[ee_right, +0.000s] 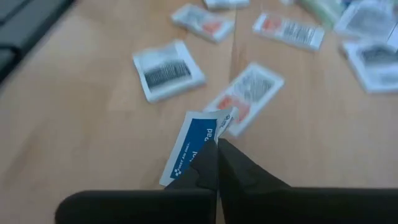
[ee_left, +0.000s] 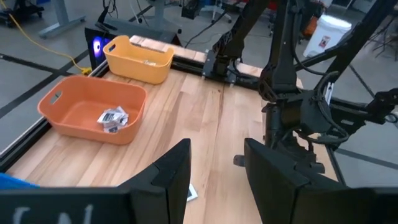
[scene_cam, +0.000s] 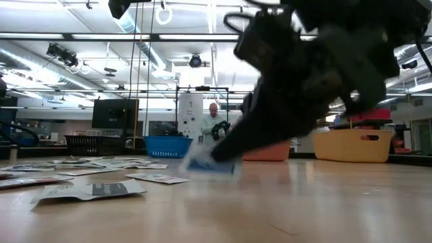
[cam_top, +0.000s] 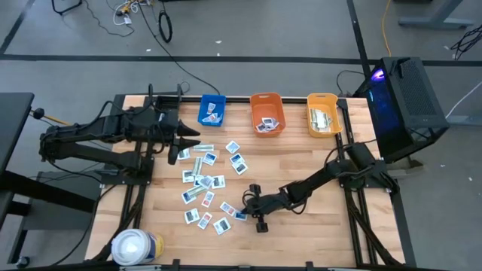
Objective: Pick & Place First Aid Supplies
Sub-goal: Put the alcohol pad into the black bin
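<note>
From above, the wooden table (cam_top: pixel 301 162) carries a loose scatter of small flat packets (cam_top: pixel 203 184) left of centre, and three plastic bins line its far edge: a blue bin (cam_top: pixel 212 110), an orange bin (cam_top: pixel 267 114) and a yellow bin (cam_top: pixel 324 114), each already holding a few packets. A large tub with a white lid (cam_top: pixel 135 247) stands at the lower left corner. The left gripper (cam_top: pixel 184 143) hangs near the blue bin above the upper edge of the scatter, while the right gripper (cam_top: pixel 247 207) reaches down at the lower right edge of it. The table-level view shows the room behind, with a person (scene_cam: pixel 213 121) standing far off; here the right gripper (scene_cam: pixel 214 156) is a dark blurred mass whose tip presses a blue packet (scene_cam: pixel 206 162) at the tabletop, with pale crinkled packets lying flat at the left. The left wrist view shows its two dark, flat fingers (ee_left: pixel 171 174) parted with nothing between them, over the smooth plank surface, the orange and yellow bins at the upper left. The right wrist view alone gives the grip clearly: the right gripper's narrow fingertips (ee_right: pixel 217 155) are pinched together on the corner of the glossy blue-and-white packet (ee_right: pixel 189 149), which touches a red-printed packet (ee_right: pixel 249 93).
</note>
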